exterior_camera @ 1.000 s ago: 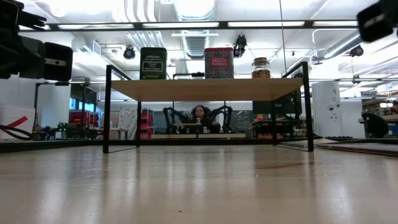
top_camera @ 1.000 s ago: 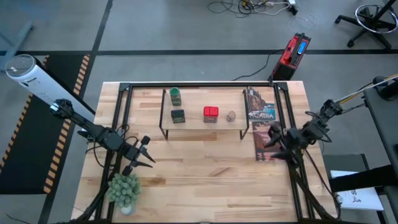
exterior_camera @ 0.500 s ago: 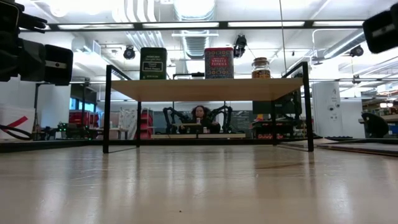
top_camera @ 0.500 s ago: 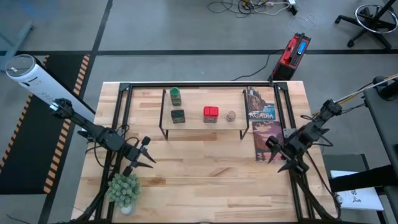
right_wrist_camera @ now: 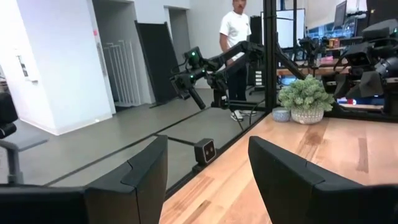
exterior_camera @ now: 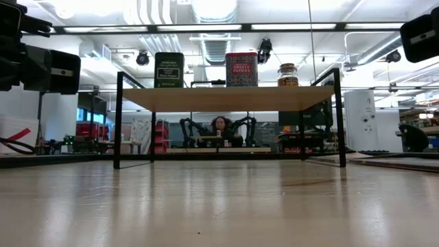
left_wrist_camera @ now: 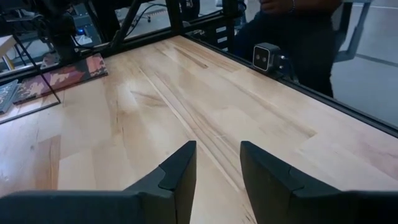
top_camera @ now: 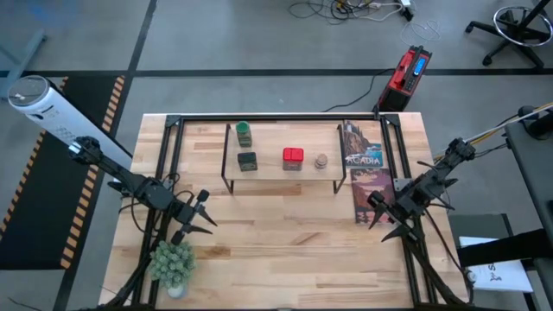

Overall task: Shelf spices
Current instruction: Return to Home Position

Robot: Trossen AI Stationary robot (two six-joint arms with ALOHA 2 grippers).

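Observation:
The shelf (top_camera: 281,169), a light-wood board on black legs, stands at the table's far middle. On its top stand a green-capped jar (top_camera: 244,132), a dark square tin (top_camera: 247,161), a red square tin (top_camera: 293,157) and a round tan jar (top_camera: 321,161). The low view shows the dark tin (exterior_camera: 169,70), the red tin (exterior_camera: 241,69) and the jar (exterior_camera: 288,75) upright on the board (exterior_camera: 226,98). My left gripper (left_wrist_camera: 217,168) hovers open over the table's left side (top_camera: 206,216). My right gripper (right_wrist_camera: 208,168) hovers open at the right side (top_camera: 378,216). Neither holds anything.
A small potted plant (top_camera: 173,263) stands at the near left corner. A magazine (top_camera: 367,177) lies right of the shelf. A black frame rail (top_camera: 276,118) runs along the far edge. A small camera (left_wrist_camera: 267,57) sits at the near edge. A person (right_wrist_camera: 239,25) stands beyond the table.
My right gripper has sunk a little, drawn back off the magazine toward the table's near edge, and turned at the wrist. The spices and the shelf have stayed put.

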